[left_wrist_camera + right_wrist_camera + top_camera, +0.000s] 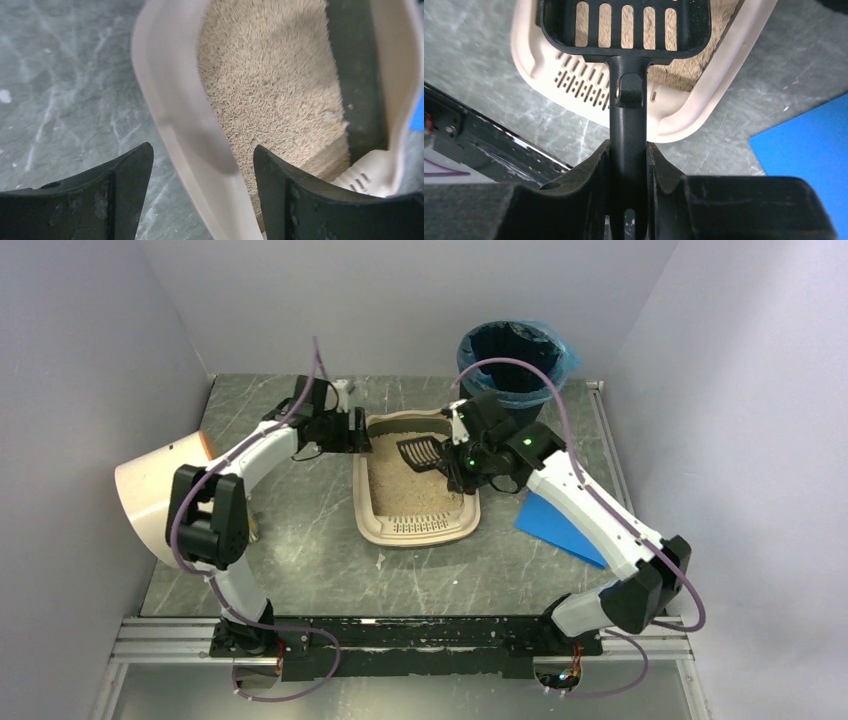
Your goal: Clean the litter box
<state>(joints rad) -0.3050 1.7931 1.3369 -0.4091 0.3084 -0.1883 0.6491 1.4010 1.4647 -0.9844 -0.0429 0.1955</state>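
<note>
The beige litter box [418, 536] sits mid-desk [300, 540], slotted lip toward the arm bases, tan litter [270, 90] inside. The left tool [202, 155] stands open astride the box's left rim, one finger outside and one over the litter, with a gap on either side. The right tool [628, 155] is clamped on the handle of a black slotted scoop [626, 65], whose head is over the box's far end, near a blue-lined bin [515, 355].
</note>
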